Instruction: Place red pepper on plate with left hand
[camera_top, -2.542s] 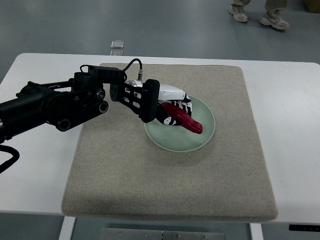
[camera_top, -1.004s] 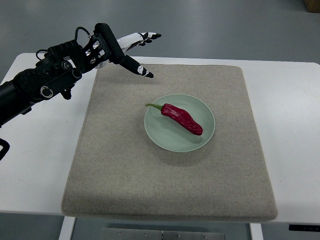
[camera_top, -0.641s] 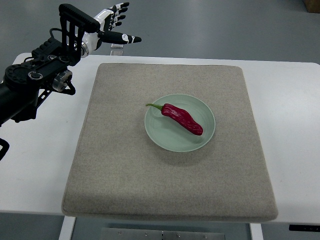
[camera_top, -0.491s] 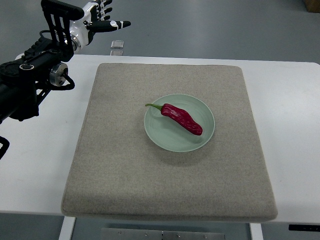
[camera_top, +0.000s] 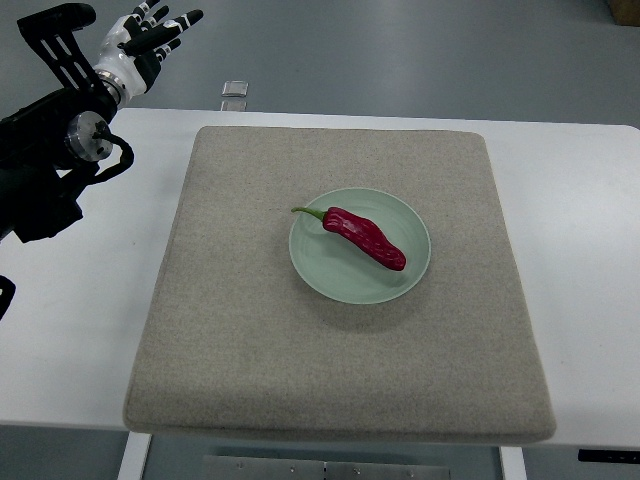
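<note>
Red pepper (camera_top: 364, 238) lying diagonally on the pale green plate (camera_top: 410, 268), stem end toward the plate's far-left rim. Left hand (camera_top: 143, 38) well apart from the plate, beyond its far-left side, fingers spread, holding nothing.

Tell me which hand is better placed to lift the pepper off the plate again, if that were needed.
Left. Only the left hand is in view, raised at the upper left beyond the table edge, fingers spread and holding nothing. The right arm does not show at all. The red pepper lies on the plate, mid-mat, uncovered.
</note>
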